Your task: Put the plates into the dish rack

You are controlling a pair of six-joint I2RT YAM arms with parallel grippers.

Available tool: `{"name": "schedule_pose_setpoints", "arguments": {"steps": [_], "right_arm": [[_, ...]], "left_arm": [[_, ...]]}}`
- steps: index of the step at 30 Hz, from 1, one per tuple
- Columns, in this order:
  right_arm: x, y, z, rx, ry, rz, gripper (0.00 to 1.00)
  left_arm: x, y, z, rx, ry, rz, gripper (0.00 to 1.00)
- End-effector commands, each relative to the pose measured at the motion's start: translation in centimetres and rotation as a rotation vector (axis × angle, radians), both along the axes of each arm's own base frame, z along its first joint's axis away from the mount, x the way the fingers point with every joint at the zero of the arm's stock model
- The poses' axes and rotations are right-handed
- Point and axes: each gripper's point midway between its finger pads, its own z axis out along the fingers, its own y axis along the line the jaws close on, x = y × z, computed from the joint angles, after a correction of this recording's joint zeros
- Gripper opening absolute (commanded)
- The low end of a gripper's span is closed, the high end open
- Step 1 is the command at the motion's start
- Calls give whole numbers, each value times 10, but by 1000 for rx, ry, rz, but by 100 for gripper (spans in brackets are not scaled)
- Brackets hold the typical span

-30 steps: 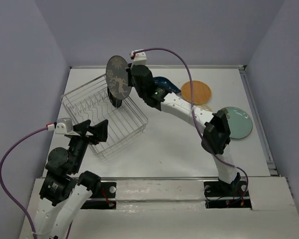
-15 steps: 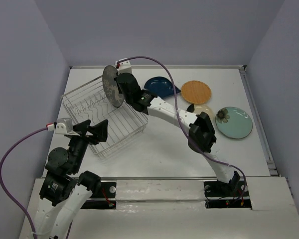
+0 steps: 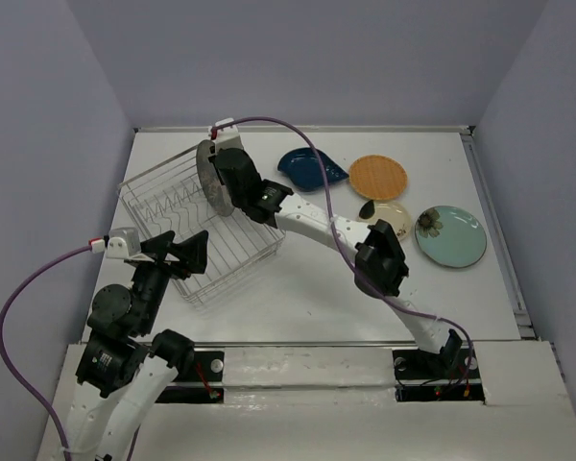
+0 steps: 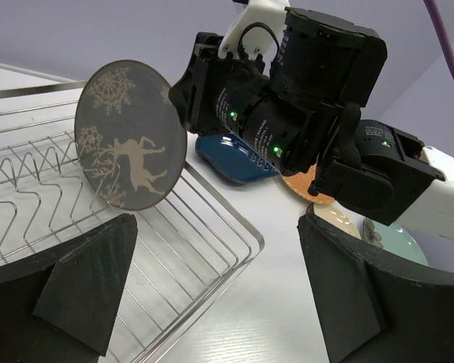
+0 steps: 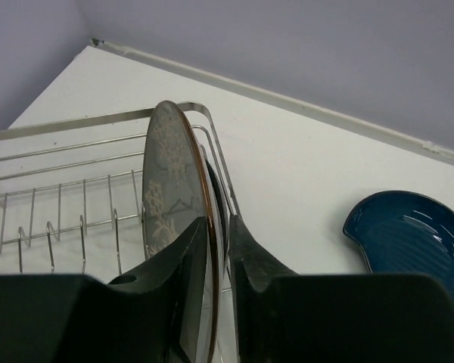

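Left gripper (image 3: 180,254), spread wide and empty, at the near-left side of rectangular silver wire dish rack (image 3: 232,252); round grey deer-patterned plate (image 4: 131,134), on edge over rack's far-right side, rim pinched by right gripper (image 5: 218,227); dark blue leaf-shaped dish (image 3: 310,169), orange plate (image 3: 377,177), pale teal floral plate (image 3: 451,235) flat on white table (image 3: 307,288).

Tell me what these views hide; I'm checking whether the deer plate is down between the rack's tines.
Right wrist: the deer plate, lower rim behind the right gripper.
Top external: gap between plate and dish rack tines, too small, plate edge-on.
Top external: cream plate, partly under the right arm.
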Motion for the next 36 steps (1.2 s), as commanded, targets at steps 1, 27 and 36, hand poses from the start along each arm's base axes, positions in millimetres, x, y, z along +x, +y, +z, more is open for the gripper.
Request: {"name": "schedule_pose_setpoints", "arguments": {"steps": [1, 27, 36], "right_arm": [[-1, -3, 69, 143, -114, -5, 30], [-73, -355, -109, 738, 448, -431, 45], [-95, -439, -163, 919, 501, -611, 45]], "left_arm": [[0, 1, 14, -26, -53, 5, 99], [-6, -2, 16, -36, -69, -25, 99], [-7, -4, 17, -38, -72, -35, 99]]}}
